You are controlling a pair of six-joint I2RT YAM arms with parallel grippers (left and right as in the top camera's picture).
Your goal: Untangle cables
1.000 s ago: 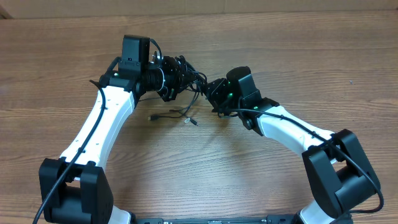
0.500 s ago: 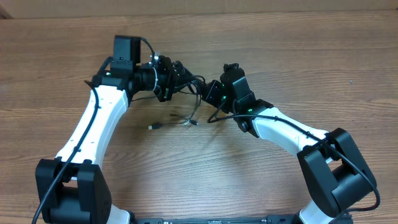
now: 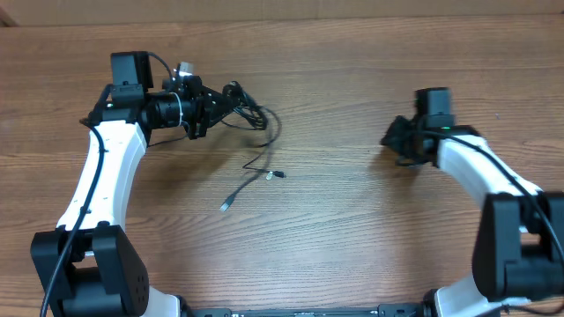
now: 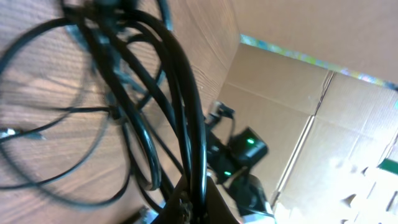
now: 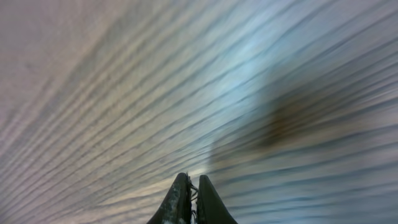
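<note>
Black thin cords (image 3: 254, 118) bunched in your clamped left fingers (image 3: 208, 106), upper left, could cinch tighter if pulled; right fingers (image 3: 393, 141) are closed empty.

We find the overhead view evenly, softly lit with faint shadows, the right wrist view smearing the table (image 5: 124, 93) into streaky blur around a pale glare, and the left wrist view's nearest cables (image 4: 186, 106) sharp.

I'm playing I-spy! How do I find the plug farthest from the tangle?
From the left gripper, shut on the tangled cables, a thin cord trails toward the table's near edge. The plug at its tip lies alone, past a second loose plug.
</note>
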